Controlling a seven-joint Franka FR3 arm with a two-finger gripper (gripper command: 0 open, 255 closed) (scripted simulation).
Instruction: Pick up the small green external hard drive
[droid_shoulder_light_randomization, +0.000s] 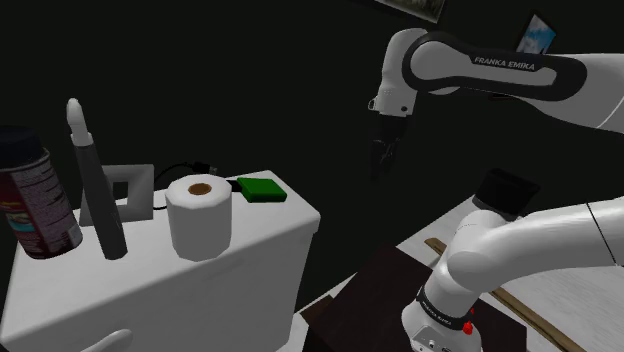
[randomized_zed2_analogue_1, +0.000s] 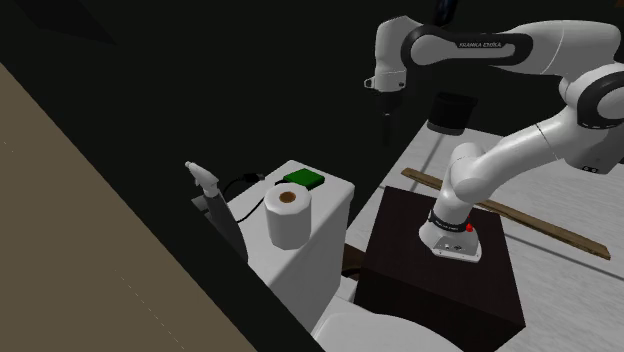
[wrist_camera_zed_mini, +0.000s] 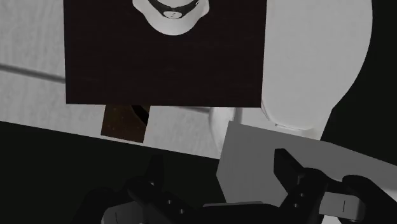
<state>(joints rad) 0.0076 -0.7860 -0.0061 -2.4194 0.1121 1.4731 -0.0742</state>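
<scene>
Gripper (droid_shoulder_light_randomization: 383, 160) faint against black (green drive (droid_shoulder_light_randomization: 262, 189) apart).

White Franka arm (droid_shoulder_light_randomization: 520, 245), dark joints
White "FRANKA EMIKA" lettering (droid_shoulder_light_randomization: 503, 63) on a black band, upper right; red button (droid_shoulder_light_randomization: 470, 314) near the base, lower right; all-black gripper (droid_shoulder_light_randomization: 382, 172).

The arm (droid_shoulder_light_randomization: 505, 66) has the words "FRANKA EMIKA" in white on its dark band, readable in the shoulder view and the 2nd exterior view. The can (droid_shoulder_light_randomization: 38, 205) has a label w/ small print, too fine to read.
</scene>
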